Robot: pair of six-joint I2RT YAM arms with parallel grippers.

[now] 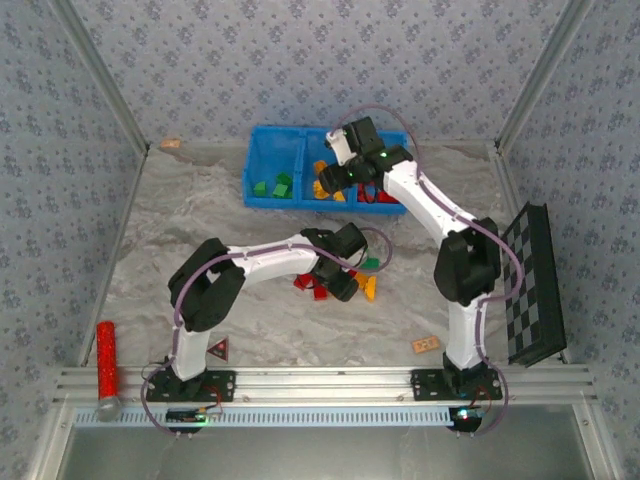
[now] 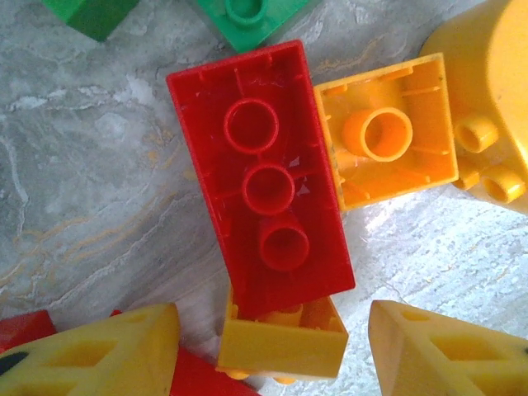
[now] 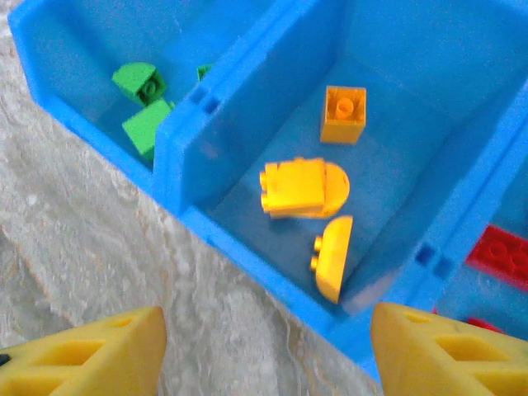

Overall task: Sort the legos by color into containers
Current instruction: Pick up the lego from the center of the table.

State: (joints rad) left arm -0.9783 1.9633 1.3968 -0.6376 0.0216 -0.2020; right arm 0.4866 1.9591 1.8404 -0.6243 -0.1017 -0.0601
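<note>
Loose legos lie mid-table: a long red brick (image 2: 264, 190) upside down, an orange square brick (image 2: 388, 136) beside it, green ones (image 2: 247, 21) further off, and a small yellow brick (image 2: 280, 338). My left gripper (image 2: 272, 351) hangs open low over this pile (image 1: 368, 289). The small yellow brick sits between its fingertips (image 2: 107, 355), apart from both. My right gripper (image 3: 268, 346) is open and empty over the near rim of the blue bin (image 1: 262, 195). The middle compartment holds four yellow-orange bricks (image 3: 304, 188). Green bricks (image 3: 147, 128) are in the left one and red bricks (image 3: 503, 252) in the right.
A red cylinder (image 1: 105, 360) lies at the near left, with a red-and-black triangle (image 1: 218, 348) by the left base. A flat tan tile (image 1: 426, 344) sits near the right base. A checkered board (image 1: 533, 285) leans at the right edge.
</note>
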